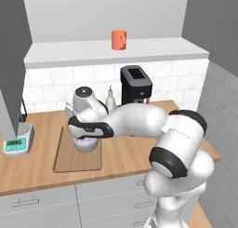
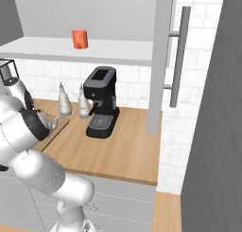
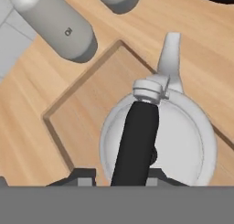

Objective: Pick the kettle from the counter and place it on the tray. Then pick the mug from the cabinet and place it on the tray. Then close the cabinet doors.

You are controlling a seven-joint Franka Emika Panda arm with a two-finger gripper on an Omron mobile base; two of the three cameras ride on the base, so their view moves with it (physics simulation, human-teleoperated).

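Note:
In the hand view the silver-grey kettle [image 3: 183, 141] sits on the wooden tray [image 3: 91, 99], spout pointing away. Its black handle runs over the lid, past the knob, to a metal mount by the spout. My gripper [image 3: 121, 176] is right above it, open, with one finger on each side of the handle. A thin gap shows beside the left finger. In the left base view my hand hangs low over the tray [image 1: 76, 164] and hides the kettle. The orange-red mug [image 1: 119, 39] [image 2: 80, 39] stands on the shelf of the open cabinet [image 1: 116, 52]. One cabinet door [image 2: 160, 60] stands open on the right, the other [image 1: 11, 59] on the left.
A black coffee machine [image 1: 135, 85] [image 2: 101, 103] stands on the counter [image 1: 125, 152] right of the tray. Two slim grey bottles [image 2: 64, 101] [image 2: 83, 103] stand behind the tray by the tiled wall. A small scale [image 1: 18, 141] sits at the left.

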